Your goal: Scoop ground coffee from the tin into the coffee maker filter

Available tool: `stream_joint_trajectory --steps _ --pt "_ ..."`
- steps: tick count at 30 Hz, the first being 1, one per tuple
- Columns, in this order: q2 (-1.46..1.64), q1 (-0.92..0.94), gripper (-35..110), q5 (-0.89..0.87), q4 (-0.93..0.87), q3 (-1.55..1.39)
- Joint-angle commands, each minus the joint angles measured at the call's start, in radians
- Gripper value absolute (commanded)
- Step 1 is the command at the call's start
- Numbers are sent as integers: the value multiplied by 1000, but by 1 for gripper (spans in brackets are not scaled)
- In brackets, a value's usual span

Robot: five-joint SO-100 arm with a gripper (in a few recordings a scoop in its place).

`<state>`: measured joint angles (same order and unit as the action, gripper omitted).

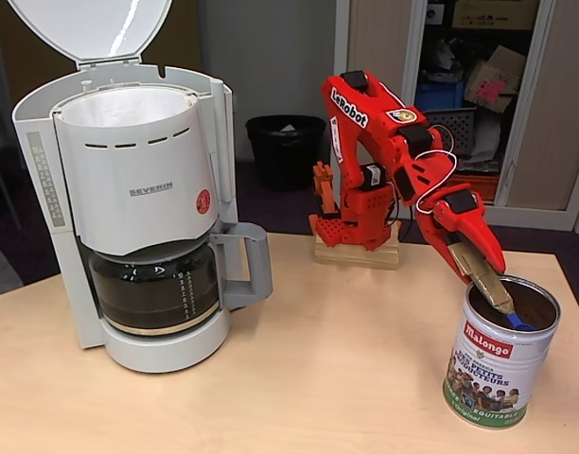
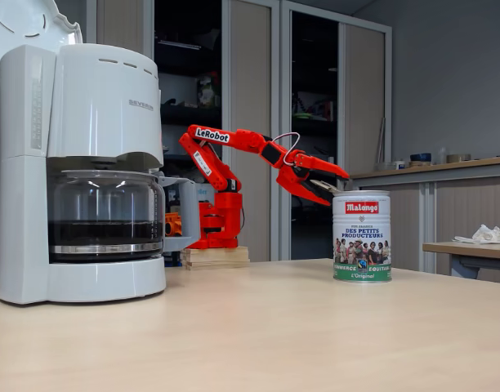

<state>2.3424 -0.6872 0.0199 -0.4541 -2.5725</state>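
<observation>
The silver Malongo tin (image 1: 498, 364) (image 2: 362, 237) stands open at the table's right. My red gripper (image 1: 482, 272) (image 2: 327, 187) slants down over its rim, open around a scoop (image 1: 505, 305) with a tan handle and a blue bowl. The blue bowl reaches into the tin, where dark brown ground coffee (image 1: 535, 301) shows. At the left stands the white Severin coffee maker (image 1: 138, 189) (image 2: 87, 163), its domed lid (image 1: 91, 28) tipped up. The white paper filter (image 1: 129, 104) lines the open basket. The glass carafe (image 1: 152, 288) sits under it.
My arm's base is fixed on a wooden block (image 1: 356, 253) at the table's far edge. Bare tabletop (image 1: 337, 359) lies between machine and tin. A black bin (image 1: 285, 147) stands on the floor behind. The tin is close to the table's right edge.
</observation>
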Motion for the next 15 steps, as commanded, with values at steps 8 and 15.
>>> stream_joint_trajectory --steps 8,15 --pt "20 11 23 -12 23 9" --pt "6 14 17 -35 44 9"
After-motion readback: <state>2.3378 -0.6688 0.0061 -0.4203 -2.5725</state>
